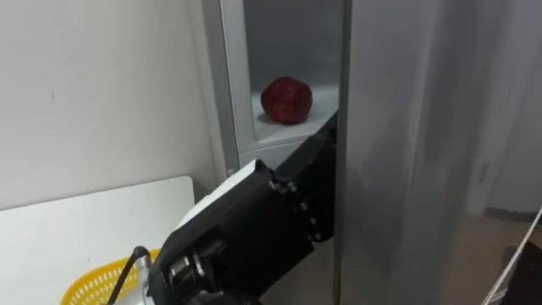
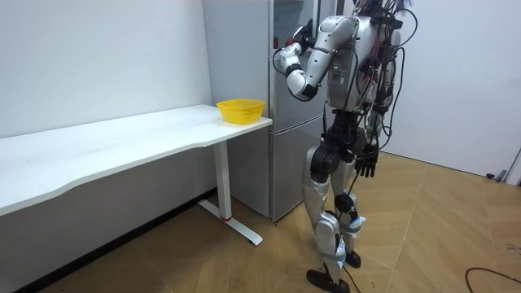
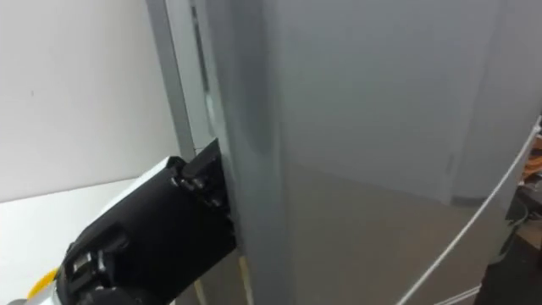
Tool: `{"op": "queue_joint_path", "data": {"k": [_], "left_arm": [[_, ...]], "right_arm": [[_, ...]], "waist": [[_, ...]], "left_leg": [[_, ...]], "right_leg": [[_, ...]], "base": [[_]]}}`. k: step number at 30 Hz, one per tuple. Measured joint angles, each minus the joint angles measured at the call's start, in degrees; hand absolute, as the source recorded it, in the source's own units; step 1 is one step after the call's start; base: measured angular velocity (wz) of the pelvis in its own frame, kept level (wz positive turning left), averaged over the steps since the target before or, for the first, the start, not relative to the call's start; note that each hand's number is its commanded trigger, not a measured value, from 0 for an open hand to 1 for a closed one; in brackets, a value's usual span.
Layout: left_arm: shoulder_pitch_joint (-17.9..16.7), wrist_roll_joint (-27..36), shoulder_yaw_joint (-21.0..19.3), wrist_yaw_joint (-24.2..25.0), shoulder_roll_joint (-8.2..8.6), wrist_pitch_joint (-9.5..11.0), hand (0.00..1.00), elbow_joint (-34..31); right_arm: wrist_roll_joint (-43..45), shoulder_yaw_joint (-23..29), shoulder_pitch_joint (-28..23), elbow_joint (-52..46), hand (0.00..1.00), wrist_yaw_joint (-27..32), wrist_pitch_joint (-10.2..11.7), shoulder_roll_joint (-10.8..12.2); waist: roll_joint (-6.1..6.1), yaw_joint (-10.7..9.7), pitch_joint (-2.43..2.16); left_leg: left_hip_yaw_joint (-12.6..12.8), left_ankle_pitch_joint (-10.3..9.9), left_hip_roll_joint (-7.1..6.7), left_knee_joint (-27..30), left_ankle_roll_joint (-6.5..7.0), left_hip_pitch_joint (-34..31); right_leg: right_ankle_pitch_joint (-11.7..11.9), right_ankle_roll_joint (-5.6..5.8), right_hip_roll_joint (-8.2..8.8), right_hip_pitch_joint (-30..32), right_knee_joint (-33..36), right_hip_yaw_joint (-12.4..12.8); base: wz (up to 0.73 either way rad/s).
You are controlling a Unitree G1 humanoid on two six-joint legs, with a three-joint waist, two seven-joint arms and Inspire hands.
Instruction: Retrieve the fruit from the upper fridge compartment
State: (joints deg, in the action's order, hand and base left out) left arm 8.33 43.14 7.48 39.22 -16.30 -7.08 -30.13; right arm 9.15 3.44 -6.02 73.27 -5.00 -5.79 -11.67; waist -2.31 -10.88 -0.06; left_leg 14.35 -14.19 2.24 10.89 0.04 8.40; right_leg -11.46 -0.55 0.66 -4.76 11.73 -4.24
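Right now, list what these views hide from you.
Left hand: grip, eye views, behind the fridge door edge.
Shelf beside the red apple: left eye view, behind the door.
Yellow basket: left eye view, cut by bottom edge.
Right hand: state, room view, too small.

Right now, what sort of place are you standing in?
Likely a kitchen-style room: a fridge holding a red apple, beside a white table with a yellow basket.

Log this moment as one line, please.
upper fridge door ajar | red apple on shelf inside | left robot hand at door edge | right robot hand hangs idle
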Motion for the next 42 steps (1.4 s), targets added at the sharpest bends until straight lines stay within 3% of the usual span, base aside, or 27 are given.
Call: {"op": "queue_joint_path", "data": {"k": [5,19,31,42], "left_arm": [[0.1,0.1,2.2,0.4,-0.04,0.0,0.00,0.0],[0.4,0.2,3.1,0.3,-0.12,0.0,0.00,0.0],[2.3,0.2,3.2,0.3,-0.08,0.0,0.00,0.0],[2.4,0.2,4.4,-0.4,-0.42,0.0,0.00,0.2]], "right_arm": [[-0.2,0.0,-0.1,0.0,0.00,0.1,0.1,-0.1],[-0.9,0.0,-0.1,0.0,0.00,0.6,0.9,-0.1],[-0.8,0.1,0.4,0.6,0.00,0.6,1.2,-0.1],[-3.7,0.0,-0.4,2.8,0.00,0.8,0.7,-0.8]], "waist": [[-0.12,-0.2,-0.07],[-0.30,-1.6,-0.14],[-0.28,-3.0,0.16],[-1.27,-4.1,0.33]], "left_leg": [[0.5,0.0,0.04,0.0,0.00,0.3],[1.3,0.0,0.12,-0.2,0.00,0.9],[1.5,0.0,0.13,-0.2,-0.01,1.2],[5.3,0.0,0.47,-0.2,-0.02,1.5]], "right_leg": [[0.0,0.01,-0.03,0.0,0.0,0.4],[0.0,-0.09,-0.78,0.0,-0.1,2.0],[0.1,-0.09,-0.95,0.1,-0.2,3.1],[0.5,-0.17,-1.68,1.1,-0.1,6.5]], "base": [[-0.02],[-0.05],[-0.03],[-0.17]]}}
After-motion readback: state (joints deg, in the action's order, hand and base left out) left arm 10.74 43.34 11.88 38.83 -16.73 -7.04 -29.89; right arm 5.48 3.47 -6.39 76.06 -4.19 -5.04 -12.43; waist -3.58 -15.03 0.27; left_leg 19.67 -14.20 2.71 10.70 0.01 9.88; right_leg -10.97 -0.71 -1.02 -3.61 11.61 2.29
